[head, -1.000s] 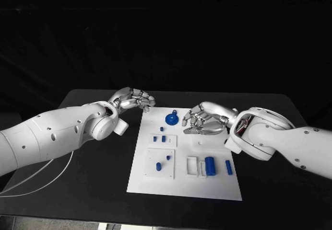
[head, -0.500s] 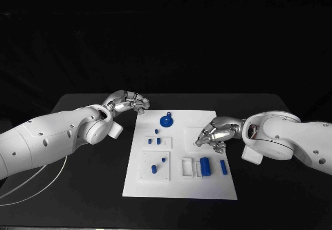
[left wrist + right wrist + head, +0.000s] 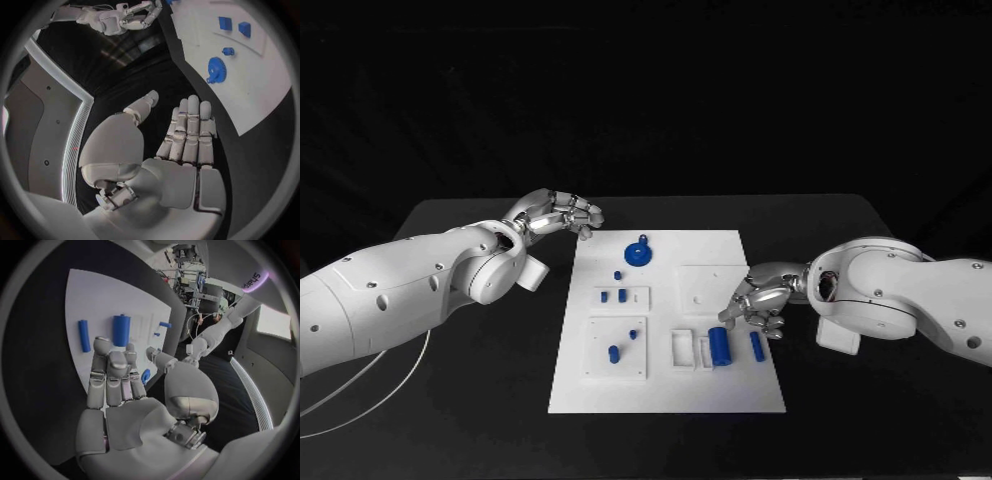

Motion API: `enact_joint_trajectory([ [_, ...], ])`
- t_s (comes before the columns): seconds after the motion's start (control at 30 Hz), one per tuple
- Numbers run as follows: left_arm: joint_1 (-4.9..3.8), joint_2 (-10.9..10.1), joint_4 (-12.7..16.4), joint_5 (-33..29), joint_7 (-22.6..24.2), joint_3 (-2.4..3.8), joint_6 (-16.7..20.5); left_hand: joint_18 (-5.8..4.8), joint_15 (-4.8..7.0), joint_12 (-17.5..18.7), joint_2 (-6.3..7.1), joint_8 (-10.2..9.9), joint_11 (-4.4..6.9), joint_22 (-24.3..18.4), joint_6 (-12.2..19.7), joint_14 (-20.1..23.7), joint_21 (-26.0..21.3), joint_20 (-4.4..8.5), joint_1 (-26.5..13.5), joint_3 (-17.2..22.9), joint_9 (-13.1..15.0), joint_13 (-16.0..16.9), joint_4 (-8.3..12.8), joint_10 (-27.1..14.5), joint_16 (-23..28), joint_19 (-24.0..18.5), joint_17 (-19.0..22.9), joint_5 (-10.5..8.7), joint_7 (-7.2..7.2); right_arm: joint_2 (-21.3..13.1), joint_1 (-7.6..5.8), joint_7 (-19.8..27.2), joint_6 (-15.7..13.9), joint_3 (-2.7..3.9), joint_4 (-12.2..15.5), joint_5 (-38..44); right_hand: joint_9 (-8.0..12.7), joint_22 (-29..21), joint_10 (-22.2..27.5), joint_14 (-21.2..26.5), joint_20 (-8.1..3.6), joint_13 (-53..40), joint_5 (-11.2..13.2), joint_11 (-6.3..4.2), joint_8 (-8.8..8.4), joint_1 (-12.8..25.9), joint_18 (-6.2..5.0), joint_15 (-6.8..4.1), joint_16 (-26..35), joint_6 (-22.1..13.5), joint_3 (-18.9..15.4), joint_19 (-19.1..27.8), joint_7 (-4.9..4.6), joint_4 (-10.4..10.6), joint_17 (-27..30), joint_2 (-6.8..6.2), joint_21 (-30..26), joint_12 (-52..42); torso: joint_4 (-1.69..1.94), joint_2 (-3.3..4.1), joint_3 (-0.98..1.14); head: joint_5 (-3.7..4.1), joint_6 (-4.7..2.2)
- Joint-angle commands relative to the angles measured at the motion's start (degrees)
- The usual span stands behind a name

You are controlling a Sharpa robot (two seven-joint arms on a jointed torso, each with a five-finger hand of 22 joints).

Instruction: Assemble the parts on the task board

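A pick is being set up: the right hand (image 3: 759, 300), open and empty, hovers right of centre above the cylinder (image 3: 718, 345) lying on the board (image 3: 733, 390). The left hand (image 3: 563, 213), fingers loosely curled and empty, is parked upper left. Next, a descent and a firm closing are called for.

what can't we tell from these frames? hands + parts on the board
- Right hand, head view: its fingers cover the board beneath; contact with the thick blue cylinder is unclear.
- Blue gear, right wrist view: mostly hidden behind the fingers.
- Small blue pegs, head view: too small to tell seated from loose.
- Left hand: holds nothing visible.
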State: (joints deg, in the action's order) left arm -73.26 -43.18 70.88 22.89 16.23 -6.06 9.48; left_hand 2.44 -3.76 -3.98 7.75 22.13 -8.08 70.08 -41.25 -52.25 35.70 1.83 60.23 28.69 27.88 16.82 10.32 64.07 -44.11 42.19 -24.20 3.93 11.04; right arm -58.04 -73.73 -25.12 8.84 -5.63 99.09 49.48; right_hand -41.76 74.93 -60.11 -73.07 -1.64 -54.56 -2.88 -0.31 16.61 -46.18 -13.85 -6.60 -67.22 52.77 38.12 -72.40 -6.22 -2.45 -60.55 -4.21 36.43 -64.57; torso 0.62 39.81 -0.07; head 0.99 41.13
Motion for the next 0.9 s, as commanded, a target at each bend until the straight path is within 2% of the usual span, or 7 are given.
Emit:
enact_joint_trajectory([
  [0.03,-0.06,0.1,0.1,-0.4,0.4,0.03,-0.2,0.81,-0.23,-0.3,0.0,0.3,0.11,0.1,0.4,-0.3,-0.3,-0.11,-0.3,0.0,-0.1,0.1,-0.3,-0.3,0.2,0.2,-0.1,0.11,0.37,-0.1,0.02,-4.3,0.4,-0.25,-0.3,2.8,0.0,1.2,-0.7,-0.4,-0.24,-0.2,0.1,-0.1,-0.35,0.9,-1.15,-0.03,-0.1,0.7,0.7,-0.1,0.19,-0.1,-0.2,-0.24,0.5,0.3,-0.14,-0.19,-0.12,0.08,0.0],
  [0.07,-0.06,0.1,0.0,-0.4,0.4,0.03,-0.1,0.81,-0.23,-0.3,0.0,0.3,0.11,0.1,0.4,-0.3,-0.3,-0.11,-0.3,0.0,-0.1,0.1,-0.3,-0.3,0.3,0.2,-0.1,0.11,0.37,-0.1,0.02,-4.8,1.0,-0.34,-0.4,2.8,0.0,1.2,-0.8,-0.4,-0.24,-0.2,0.1,-0.1,-0.35,0.9,-1.15,-0.03,-0.1,0.7,0.7,-0.1,0.19,-0.1,-0.2,-0.24,0.5,0.3,-0.22,-0.22,-0.14,0.05,-0.03],
  [0.13,-0.06,0.2,0.0,-0.4,0.4,0.03,-0.1,0.81,-0.23,-0.3,0.0,0.3,0.11,0.1,0.4,-0.3,-0.3,-0.11,-0.3,0.0,-0.1,0.1,-0.3,-0.3,0.3,0.2,-0.1,0.11,0.37,0.1,0.02,-5.0,1.3,-0.99,-0.5,3.7,0.0,1.2,-0.9,-0.4,-0.16,-0.3,0.1,-0.11,-0.37,1.3,-1.13,-0.05,-0.1,0.8,0.7,-0.1,0.22,0.0,-0.3,-0.42,0.6,0.3,-0.26,-0.24,-0.12,0.24,-0.11],
  [0.27,-0.06,0.2,0.0,-0.4,0.5,0.03,-0.1,0.81,-0.23,-0.3,0.01,0.3,0.11,0.1,0.4,-0.3,-0.3,-0.11,-0.3,0.0,-0.1,0.1,-0.3,-0.3,0.3,0.2,-0.1,0.11,0.37,0.8,0.03,-5.1,1.1,-1.62,-1.0,4.6,0.0,1.3,-1.4,-0.7,0.02,-0.6,0.1,-0.21,-0.48,2.7,-1.15,-0.14,-0.3,1.1,0.2,-0.5,0.32,0.1,-0.6,-0.93,1.0,0.2,-0.42,-0.29,-0.13,0.09,-0.1],
  [0.43,-0.05,0.2,0.1,-0.4,0.2,0.02,-0.2,0.81,-0.24,-0.3,-0.01,0.3,0.11,0.1,0.4,-0.3,-0.3,-0.11,-0.3,0.1,-0.1,0.1,-0.3,-0.3,0.3,0.2,-0.1,0.12,0.36,1.6,0.06,-5.3,1.0,-2.4,-1.5,6.2,0.2,1.4,-2.0,-1.3,-0.15,-1.6,0.1,-0.2,-1.06,4.6,-1.15,-0.13,-1.2,1.1,-0.9,-1.0,0.28,-0.3,-1.4,-1.95,2.0,-0.5,-0.32,-0.27,-0.07,-0.09,0.02],
  [0.57,-0.05,0.1,0.2,-0.4,0.3,0.02,-0.2,0.8,-0.24,-0.3,-0.01,0.3,0.11,0.1,0.4,-0.3,-0.3,-0.11,-0.3,0.1,-0.1,0.1,-0.4,-0.3,0.3,0.1,-0.1,0.12,0.36,2.0,0.13,-5.3,1.2,-2.89,-1.9,7.0,0.2,1.4,-2.1,-1.4,-0.42,-2.4,0.1,-0.21,-1.38,5.7,-1.15,-0.14,-1.6,1.2,-1.5,-1.1,0.29,-0.6,-2.0,-2.12,2.6,-0.7,-0.26,-0.25,-0.21,-0.16,0.26],
  [0.9,-0.05,-0.1,0.2,-0.4,0.3,0.01,-0.2,0.8,-0.25,-0.3,-0.01,0.4,0.12,0.1,0.4,-0.3,-0.4,-0.12,-0.3,0.1,-0.2,0.1,-0.4,-0.3,0.3,0.1,-0.1,0.12,0.37,3.8,0.85,-5.5,1.6,-3.29,-2.7,7.9,0.6,1.3,-2.2,-1.4,-0.71,-3.3,0.1,-0.05,-2.26,6.8,-1.15,0.0,-1.9,0.8,-1.9,-1.1,0.11,-1.3,-2.6,-2.74,3.4,-0.9,-0.37,-0.28,-0.17,-0.61,0.55],
])
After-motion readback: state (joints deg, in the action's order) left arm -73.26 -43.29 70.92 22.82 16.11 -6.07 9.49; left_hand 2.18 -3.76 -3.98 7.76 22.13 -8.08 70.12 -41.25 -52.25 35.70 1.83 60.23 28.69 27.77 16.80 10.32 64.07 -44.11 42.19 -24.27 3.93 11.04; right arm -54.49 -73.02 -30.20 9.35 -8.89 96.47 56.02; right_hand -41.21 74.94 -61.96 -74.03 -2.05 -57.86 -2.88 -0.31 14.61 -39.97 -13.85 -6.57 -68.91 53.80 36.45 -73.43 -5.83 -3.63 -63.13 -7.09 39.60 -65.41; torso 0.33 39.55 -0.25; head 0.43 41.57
